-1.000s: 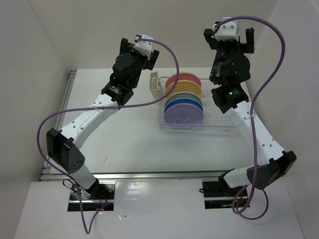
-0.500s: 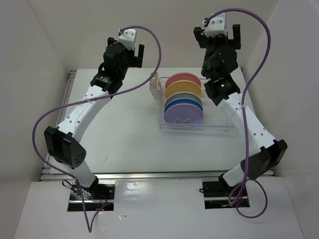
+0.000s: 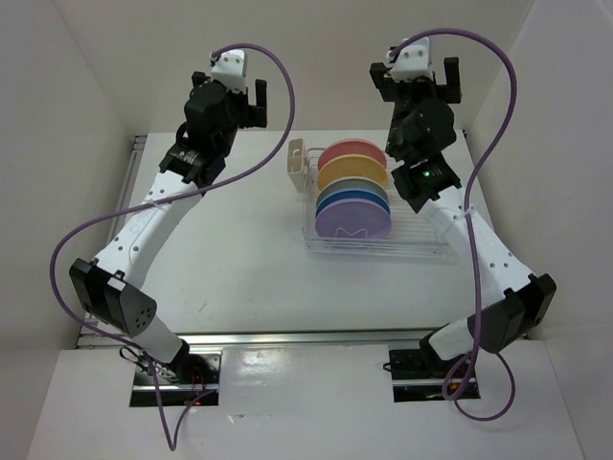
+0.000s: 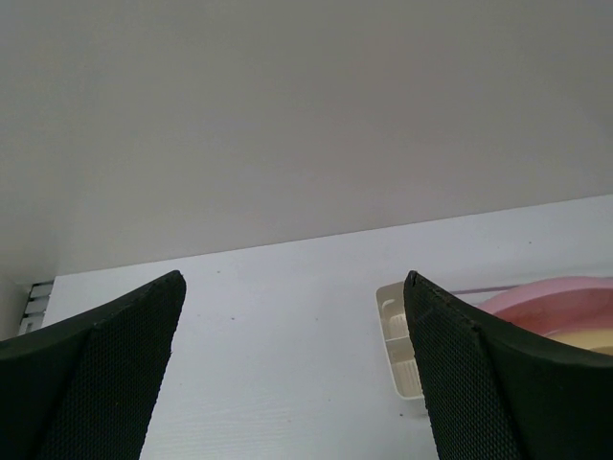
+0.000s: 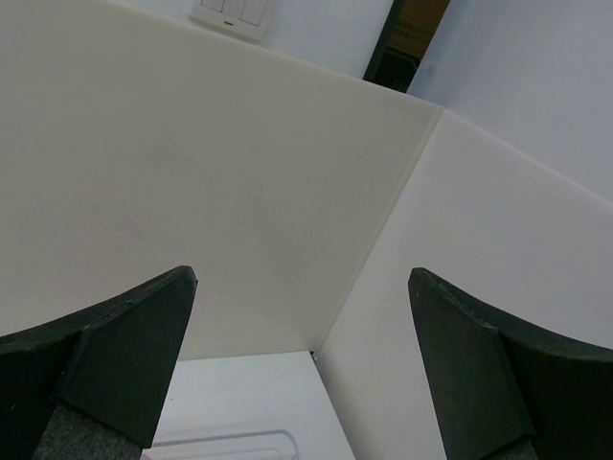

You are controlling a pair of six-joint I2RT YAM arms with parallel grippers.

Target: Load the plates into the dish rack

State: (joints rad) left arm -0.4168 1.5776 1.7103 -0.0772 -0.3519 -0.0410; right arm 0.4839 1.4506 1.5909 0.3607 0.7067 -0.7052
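Top external view: over the last second both arms have drawn back from the dish rack. The left gripper and right gripper are released, with nothing between the fingers. The plates stand on edge in the rack, lavender plate nearest, beside the cutlery holder. Loading appears complete.
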